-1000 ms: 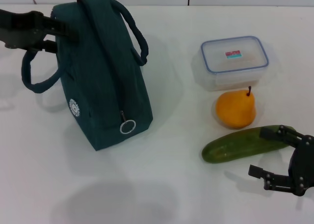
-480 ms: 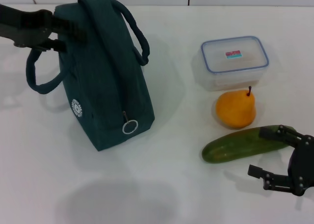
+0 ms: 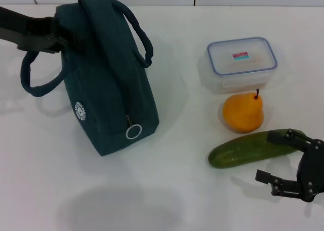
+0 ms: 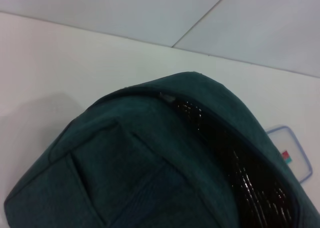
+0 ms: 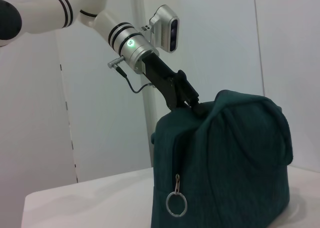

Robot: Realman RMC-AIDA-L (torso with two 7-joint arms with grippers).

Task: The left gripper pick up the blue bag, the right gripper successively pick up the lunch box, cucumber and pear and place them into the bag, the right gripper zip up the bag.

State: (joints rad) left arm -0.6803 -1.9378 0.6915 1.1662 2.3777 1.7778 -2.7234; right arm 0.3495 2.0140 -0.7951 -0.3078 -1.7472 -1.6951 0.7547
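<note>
We see the blue bag (image 3: 109, 79) standing upright on the white bench (image 3: 167, 190), towards its far left part, with one loop handle hanging off its left side and the other draped on the right. The left gripper (image 3: 61, 36) reaches in from the left edge and its jaws are still closing on the bag's upper left rim, near the handle; from the right wrist view the same gripper (image 5: 192, 104) is closing on the top corner of the bag (image 5: 225, 163). The left wrist view shows the bag's (image 4: 150, 178) mouth partly open, dark shiny lining visible inside. The ring zipper pull (image 3: 132, 132) hangs low on the near face.

To the right, well apart from the bag, sit the lunch box (image 3: 242, 63) at the far side, the pear (image 3: 243, 112) just in front of it, and the cucumber (image 3: 250, 149) lying nearer still. The right gripper (image 3: 283, 163) hovers at the bench's near right corner, jaws spread wide and holding nothing, one fingertip over the cucumber's right end. Between bag and food lies a broad open strip of bench.
</note>
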